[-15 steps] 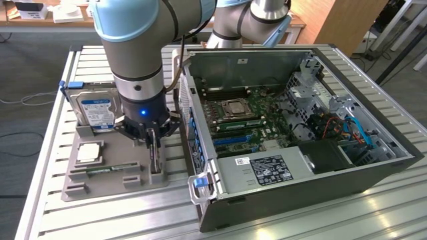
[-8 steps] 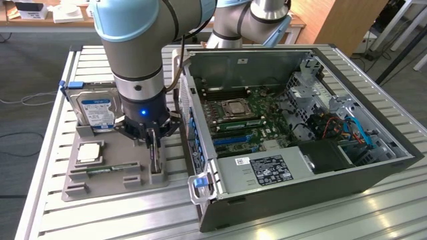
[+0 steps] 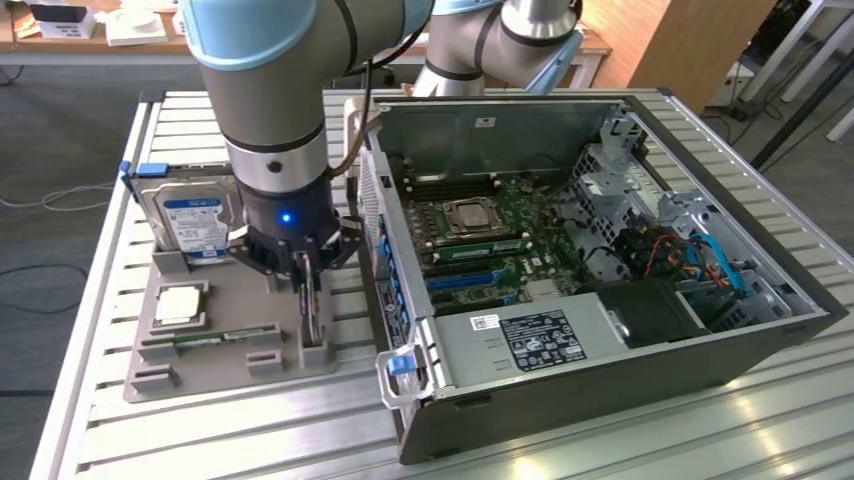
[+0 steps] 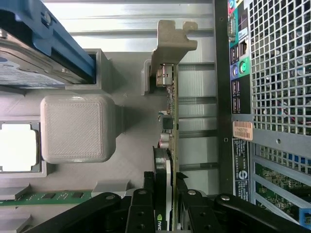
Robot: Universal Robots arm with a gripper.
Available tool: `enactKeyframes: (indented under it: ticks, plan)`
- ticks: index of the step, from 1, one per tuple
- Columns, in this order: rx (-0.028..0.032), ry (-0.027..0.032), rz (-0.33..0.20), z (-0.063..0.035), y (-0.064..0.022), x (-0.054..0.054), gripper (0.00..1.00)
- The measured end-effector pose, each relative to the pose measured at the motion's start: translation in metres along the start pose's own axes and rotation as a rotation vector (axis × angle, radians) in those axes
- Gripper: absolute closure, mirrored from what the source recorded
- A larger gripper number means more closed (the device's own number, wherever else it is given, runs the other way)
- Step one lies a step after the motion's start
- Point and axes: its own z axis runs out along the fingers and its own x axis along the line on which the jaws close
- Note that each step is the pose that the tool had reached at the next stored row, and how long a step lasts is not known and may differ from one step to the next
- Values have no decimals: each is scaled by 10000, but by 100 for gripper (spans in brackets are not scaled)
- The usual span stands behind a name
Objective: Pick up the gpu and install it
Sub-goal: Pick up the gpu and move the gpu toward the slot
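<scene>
Item: one gpu (image 4: 171, 121), standing on edge in a slot of the gray holder (image 3: 220, 375) beside the computer case (image 3: 574, 400), long axis level and parallel to the case's rear panel, silver bracket toward the hard drive (image 3: 187, 220), my claw (image 4: 165, 213) pinching its opposite end from above.

High exterior, close wrist above gpu (image 4: 166, 165)

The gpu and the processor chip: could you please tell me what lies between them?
Only the flat grey base of the holder lies between the gpu and the chip, in the exterior view.
</scene>
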Motion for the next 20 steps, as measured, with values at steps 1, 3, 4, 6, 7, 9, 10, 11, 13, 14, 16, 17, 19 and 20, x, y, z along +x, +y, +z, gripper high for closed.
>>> enactKeyframes:
  ticks: [1, 3, 4, 6, 7, 9, 10, 11, 13, 14, 16, 17, 19, 20]
  plan:
    - [-1, -1, 0, -27, 1, -1, 73]
    - [0, 0, 0, -85, 4, -4, 73]
    - [0, 0, 0, -114, 5, -5, 73]
    - [0, -1, 0, -180, 8, -8, 73]
    - [-1, -1, 0, -216, 10, -10, 73]
    - [0, 0, 0, -293, 14, -14, 73]
    - [0, -1, 0, -337, 16, -16, 73]
    - [0, 0, 0, -382, 18, -17, 73]
    - [0, 0, 0, -474, 22, -21, 73]
    - [0, 0, 0, -519, 24, -24, 73]
    - [0, 0, 0, -609, 28, -28, 73]
    - [0, 0, 0, -654, 31, -29, 73]
    - [0, 0, 0, -746, 35, -34, 73]
    - [-1, -1, 0, -791, 38, -36, 73]
